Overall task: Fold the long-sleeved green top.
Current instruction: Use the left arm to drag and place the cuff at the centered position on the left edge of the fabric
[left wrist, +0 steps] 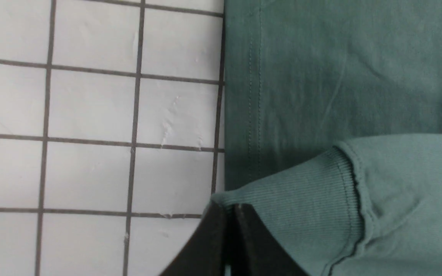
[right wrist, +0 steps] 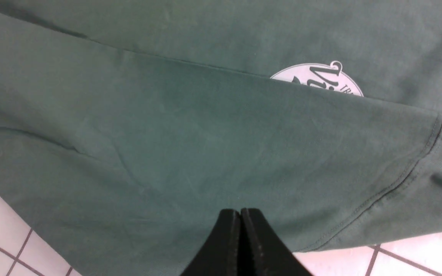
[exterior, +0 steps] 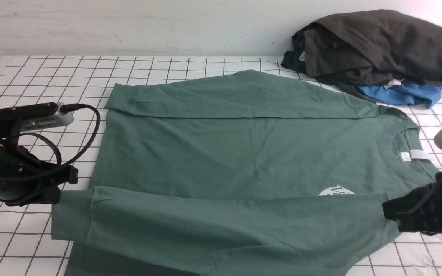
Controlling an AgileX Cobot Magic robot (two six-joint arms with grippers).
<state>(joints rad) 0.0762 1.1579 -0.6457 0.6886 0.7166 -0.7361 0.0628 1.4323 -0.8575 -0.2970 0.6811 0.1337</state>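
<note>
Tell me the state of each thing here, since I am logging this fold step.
green long-sleeved top, front up, far sleeve folded across it, near sleeve held over it
left gripper, shut on the near cuff
right gripper, shut and empty above the top's near shoulder
dark grey garments, crumpled in a heap
blue garment, bunched under that heap

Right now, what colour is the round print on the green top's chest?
White, with dark lettering; the print shows best in the right wrist view.
</note>
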